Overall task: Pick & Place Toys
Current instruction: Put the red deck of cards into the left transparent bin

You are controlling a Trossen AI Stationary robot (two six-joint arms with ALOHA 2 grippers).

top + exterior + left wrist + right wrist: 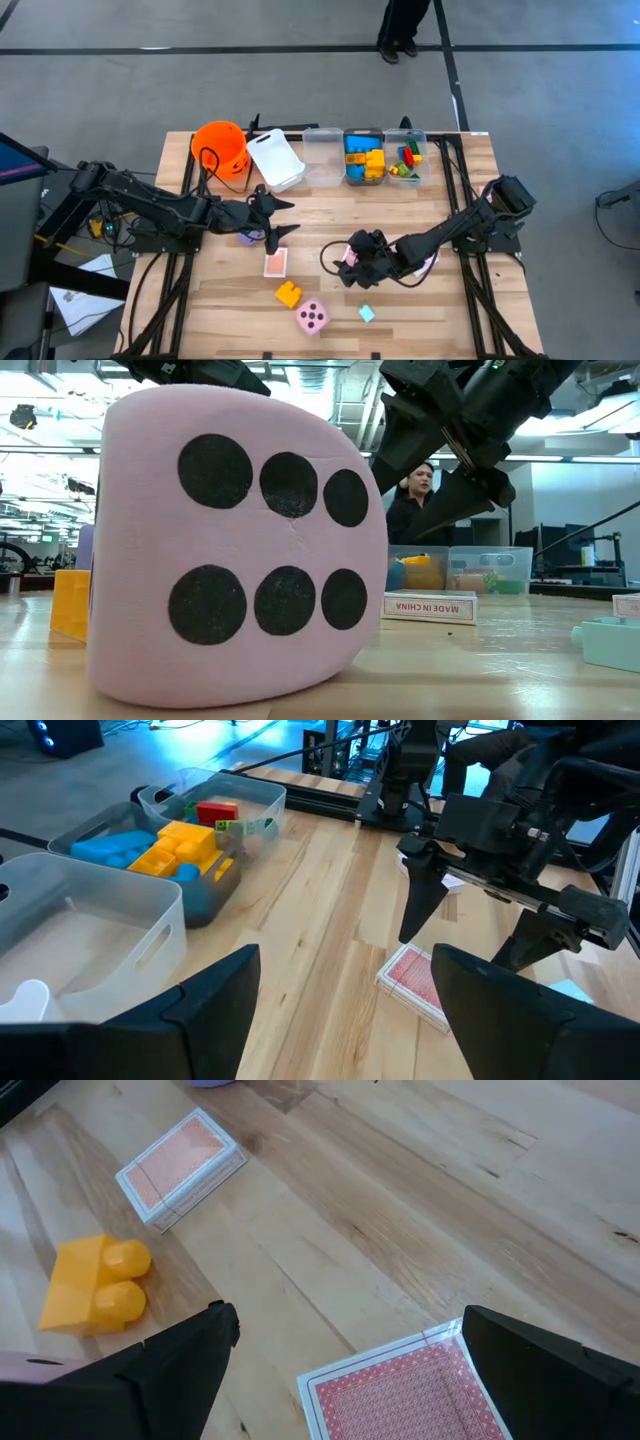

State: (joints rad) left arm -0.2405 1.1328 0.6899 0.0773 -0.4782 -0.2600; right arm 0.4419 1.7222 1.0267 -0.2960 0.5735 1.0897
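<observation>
1. My right gripper (352, 262) sits a little right of centre in the overhead frame, low over the wood, its jaws spread wide and holding nothing. A card deck (400, 1390) with a pink-red back lies directly under it, between the two fingers in my right wrist view.
2. My left gripper (282, 217) is left of centre in the overhead frame – also spread open and empty, fingers pointing toward the middle of the table (440, 310).
3. A purple die (247, 236) shows just below that left gripper, partly hidden by it.
4. A second pink-backed deck (276, 263) lies below centre in the overhead frame, well apart from the first one.
5. A yellow brick (289, 294) sits lower still, and the pink dotted die (313, 317) is just right of it near the bottom edge – it fills the left half of the low view.
6. A small light blue brick (367, 313) lies to the right of the pink die.
7. Along the table's top edge stand the orange bucket (221, 148), a white bin (276, 158) and three clear bins (322, 155); two of them hold blue, yellow, red and green bricks.
8. A person (415, 500) stands beyond the table in the low view.
</observation>
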